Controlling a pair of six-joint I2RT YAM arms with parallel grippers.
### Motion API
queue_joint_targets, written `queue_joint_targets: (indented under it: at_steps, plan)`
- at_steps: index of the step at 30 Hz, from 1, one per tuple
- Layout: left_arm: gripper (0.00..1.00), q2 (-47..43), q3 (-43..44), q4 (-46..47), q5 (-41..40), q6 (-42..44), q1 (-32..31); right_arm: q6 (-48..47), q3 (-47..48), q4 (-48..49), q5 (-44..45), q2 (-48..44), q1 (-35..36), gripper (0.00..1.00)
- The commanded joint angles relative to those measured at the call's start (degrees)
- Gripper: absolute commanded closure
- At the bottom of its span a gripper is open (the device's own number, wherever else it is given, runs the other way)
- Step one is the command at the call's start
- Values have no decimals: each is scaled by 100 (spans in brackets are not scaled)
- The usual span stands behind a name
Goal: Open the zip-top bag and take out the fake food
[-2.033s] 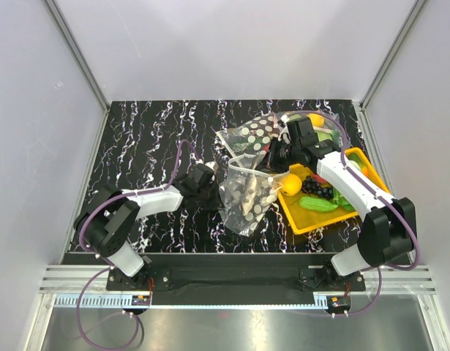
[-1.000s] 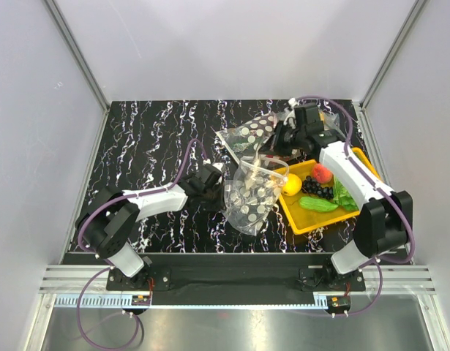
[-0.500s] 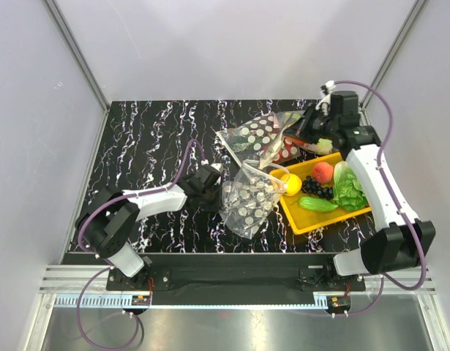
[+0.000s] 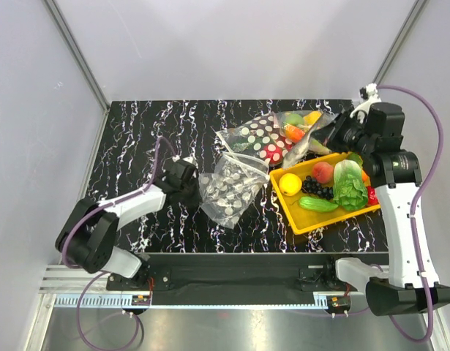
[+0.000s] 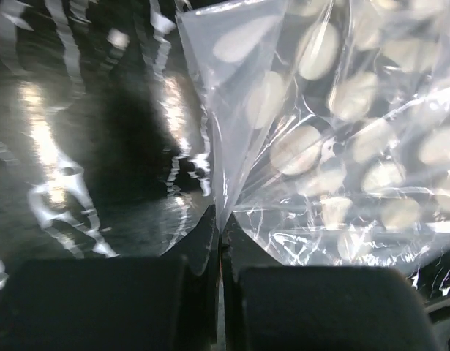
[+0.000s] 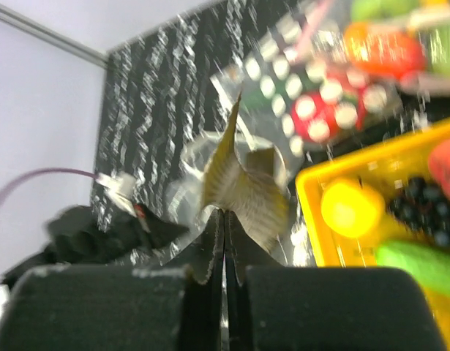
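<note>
From above, the dotted clear bag (image 4: 228, 191) lies on the dark table (image 4: 137, 139), the left gripper (image 4: 186, 175) at its left edge; lemon (image 4: 289, 183) and lettuce (image 4: 349, 189) sit in the yellow tray (image 4: 334, 218). Left wrist: jaws pinch the bag's edge. Right wrist: the right gripper (image 6: 225, 219) pinches a grey fish (image 6: 243, 186)
</note>
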Motion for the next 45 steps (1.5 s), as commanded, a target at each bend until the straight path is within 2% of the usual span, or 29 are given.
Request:
queue_joint_targets:
  at_steps: [1,10,22,27,37,45]
  plan:
    - [100,-512,-132,-116,-369,188,280,-2,-529,-323,129,-149,-32,100]
    - [100,-1417,-422,-696,-580,654,1062,-28,-1733,-446,226,-650,-24,100]
    - [100,-1840,-589,-1004,-607,891,1538,-169,-2779,-393,367,-703,-32,100]
    - [100,-1972,-677,-1022,-571,882,1599,-152,-2684,-446,454,-747,-41,100]
    - [100,-1937,-748,-917,-448,856,1635,-503,-1805,-982,1175,-764,-138,100]
    - [100,-1831,-800,-811,-343,839,1643,-381,-2173,-973,983,-835,-164,100]
